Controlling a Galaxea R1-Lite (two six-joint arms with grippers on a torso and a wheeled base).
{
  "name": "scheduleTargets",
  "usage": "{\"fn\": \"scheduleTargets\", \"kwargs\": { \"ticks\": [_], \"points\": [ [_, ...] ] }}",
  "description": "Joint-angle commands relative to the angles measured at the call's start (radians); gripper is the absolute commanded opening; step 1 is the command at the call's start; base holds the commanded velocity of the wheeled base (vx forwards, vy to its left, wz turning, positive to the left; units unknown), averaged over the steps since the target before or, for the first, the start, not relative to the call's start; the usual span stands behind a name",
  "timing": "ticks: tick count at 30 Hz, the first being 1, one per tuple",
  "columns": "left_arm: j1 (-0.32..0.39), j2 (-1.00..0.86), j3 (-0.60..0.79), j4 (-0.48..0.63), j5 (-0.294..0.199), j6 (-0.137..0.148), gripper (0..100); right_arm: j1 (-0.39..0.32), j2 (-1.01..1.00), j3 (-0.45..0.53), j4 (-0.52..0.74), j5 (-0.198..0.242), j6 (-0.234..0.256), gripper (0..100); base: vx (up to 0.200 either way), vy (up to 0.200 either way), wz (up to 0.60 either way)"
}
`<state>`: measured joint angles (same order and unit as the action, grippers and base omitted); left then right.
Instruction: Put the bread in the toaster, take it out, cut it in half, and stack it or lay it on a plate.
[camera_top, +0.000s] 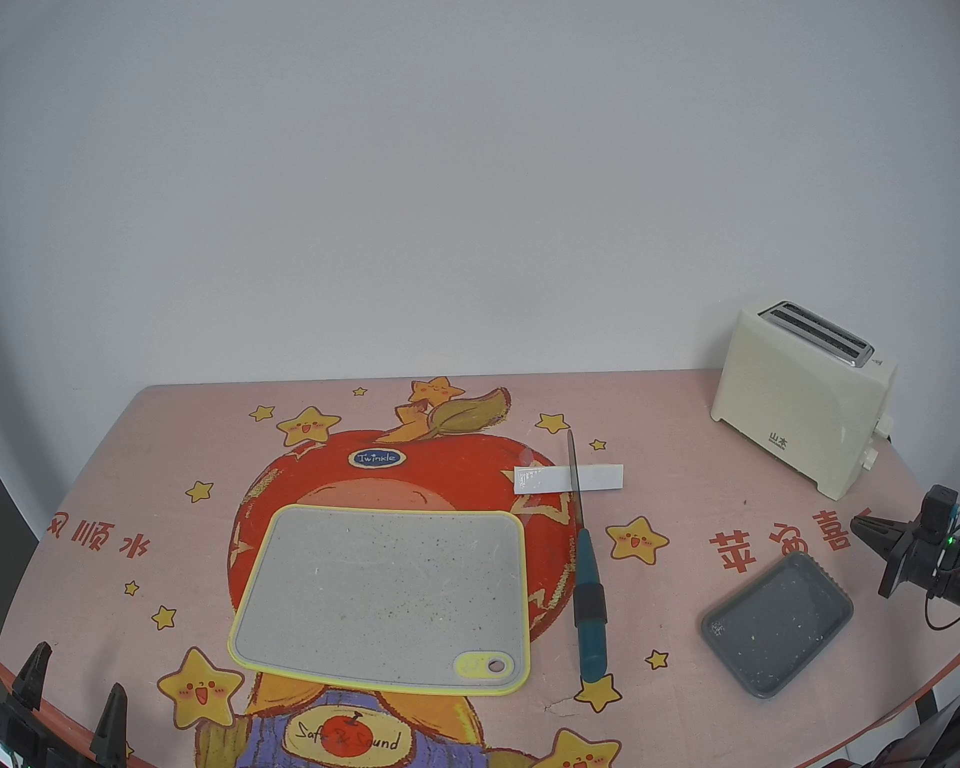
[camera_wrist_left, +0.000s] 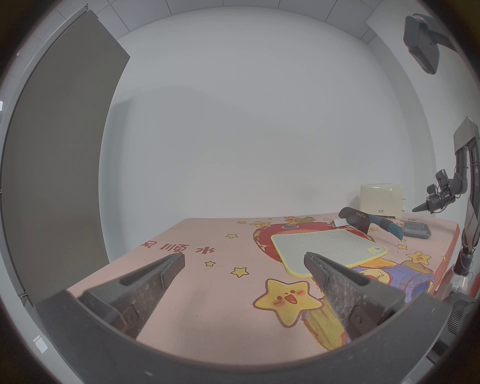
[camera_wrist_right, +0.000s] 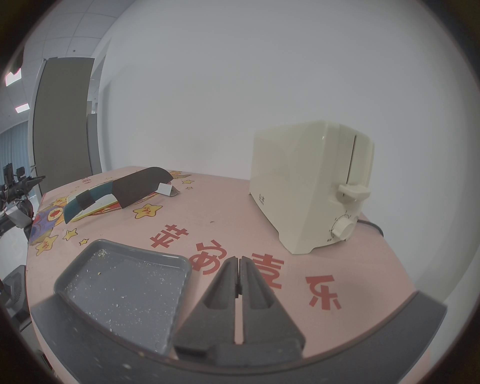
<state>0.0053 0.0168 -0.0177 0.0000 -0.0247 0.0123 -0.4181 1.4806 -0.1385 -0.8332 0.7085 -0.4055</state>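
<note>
A cream toaster stands at the table's back right, its two slots facing up; I see no bread in its slots or on the table. In front of it lies a grey rectangular plate with crumbs. A knife with a teal handle lies right of the grey, yellow-rimmed cutting board, its blade resting on a white strip. My right gripper is shut and holds nothing, low over the table's right edge between plate and toaster. My left gripper is open at the front left corner.
The pink table carries a printed apple and stars picture. A plain white wall rises close behind it. A grey panel stands off the table's left side.
</note>
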Motion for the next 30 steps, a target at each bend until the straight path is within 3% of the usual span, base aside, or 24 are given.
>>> {"fn": "scheduleTargets", "kwargs": {
  "ticks": [1,18,22,24,27,30],
  "points": [
    [0.001,-0.012,0.018,0.0,0.0,0.0,100,0.002,-0.031,0.01,-0.004,0.0,-0.001,0,0.0,0.0,0.0],
    [0.001,-0.012,0.018,0.0,0.0,0.0,100,-0.01,-0.071,0.02,0.005,-0.015,0.005,0,0.0,0.0,0.0],
    [0.001,-0.012,0.018,0.0,0.0,0.0,100,-0.07,-0.068,0.004,0.003,-0.043,0.007,0,0.0,0.0,0.0],
    [0.001,-0.012,0.018,0.0,0.0,0.0,100,-0.151,-0.063,-0.027,0.006,-0.08,0.01,0,0.0,0.0,0.0],
    [0.001,-0.012,0.018,0.0,0.0,0.0,100,-0.185,-0.062,-0.049,0.008,-0.083,0.037,0,0.0,0.0,0.0],
    [0.001,-0.012,0.018,0.0,0.0,0.0,100,-0.191,-0.063,-0.062,0.011,-0.087,0.106,0,0.0,0.0,0.0]
  ]
}}
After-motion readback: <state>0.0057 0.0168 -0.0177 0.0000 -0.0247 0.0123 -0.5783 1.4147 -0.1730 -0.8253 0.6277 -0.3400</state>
